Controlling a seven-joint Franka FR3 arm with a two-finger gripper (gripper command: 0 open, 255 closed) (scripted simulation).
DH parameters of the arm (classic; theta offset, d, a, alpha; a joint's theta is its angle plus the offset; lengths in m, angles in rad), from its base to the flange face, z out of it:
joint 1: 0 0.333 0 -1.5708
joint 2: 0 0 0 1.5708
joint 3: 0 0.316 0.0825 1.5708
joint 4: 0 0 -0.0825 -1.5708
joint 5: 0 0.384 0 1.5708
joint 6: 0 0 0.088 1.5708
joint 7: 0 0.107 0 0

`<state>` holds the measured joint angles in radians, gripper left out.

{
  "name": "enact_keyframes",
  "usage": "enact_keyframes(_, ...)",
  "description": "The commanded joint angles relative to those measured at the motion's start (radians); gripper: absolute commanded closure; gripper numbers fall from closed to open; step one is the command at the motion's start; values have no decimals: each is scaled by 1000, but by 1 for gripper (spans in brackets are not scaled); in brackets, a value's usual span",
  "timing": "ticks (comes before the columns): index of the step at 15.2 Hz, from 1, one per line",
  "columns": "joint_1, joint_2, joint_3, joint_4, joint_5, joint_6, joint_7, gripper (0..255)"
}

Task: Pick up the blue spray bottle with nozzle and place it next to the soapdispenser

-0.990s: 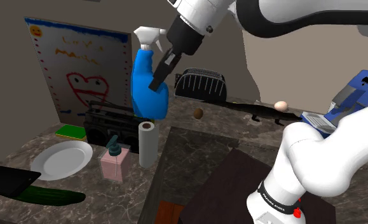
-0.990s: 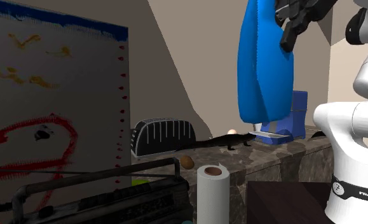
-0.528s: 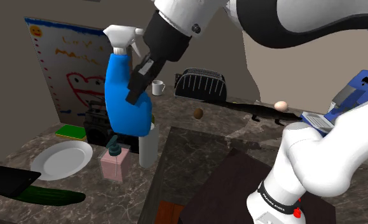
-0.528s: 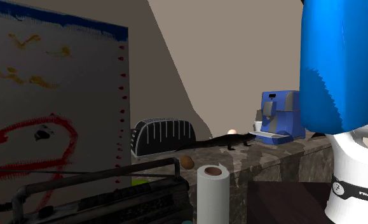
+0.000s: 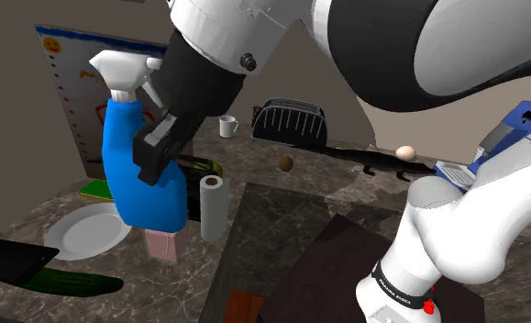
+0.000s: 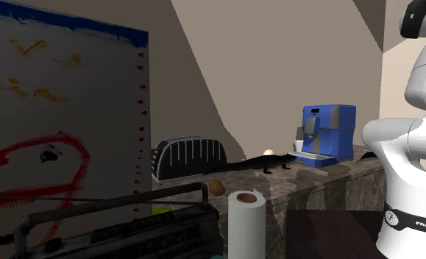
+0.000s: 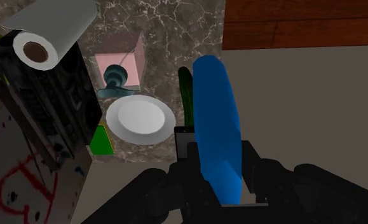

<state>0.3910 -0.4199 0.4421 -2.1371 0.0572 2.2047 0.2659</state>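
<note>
1. I am pinching the blue spray bottle (image 5: 144, 183) between the 2 black fingers of the gripper (image 7: 219, 167), which are clamping its flat body below the white nozzle (image 5: 124, 70). It is hanging nearly upright, clear above the marble counter (image 5: 185, 289).
2. Below it, the pink soap dispenser (image 7: 120, 63) with its teal pump is standing just beside a white plate (image 7: 141, 118). I am judging this as the carry-over stage, with the set-down not yet done.
3. To do it well, I am planning a slow, straight descent with the base level, letting go only once the base is resting flat, since the tall bottle is looking tippy.
4. A cucumber (image 5: 71, 283) is lying past the plate. A paper towel roll (image 5: 212, 206) is standing near the dispenser's other side, with a black boombox (image 7: 49, 108) behind them.
5. The open room I am seeing is the bare marble between the dispenser and the counter's edge, where brown wood (image 7: 297, 22) begins. I am wanting to land well inside that edge.
6. Far off, a toaster (image 5: 291, 119), a mug (image 5: 227, 126) and an egg (image 5: 404, 151) are sitting well apart from the work.
</note>
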Motion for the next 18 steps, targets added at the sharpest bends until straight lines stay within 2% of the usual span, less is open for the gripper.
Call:
enact_keyframes(1,1,0,4,-26,0,27,3,255)
enact_keyframes(18,-3,35,42,-224,-12,259,37,255)
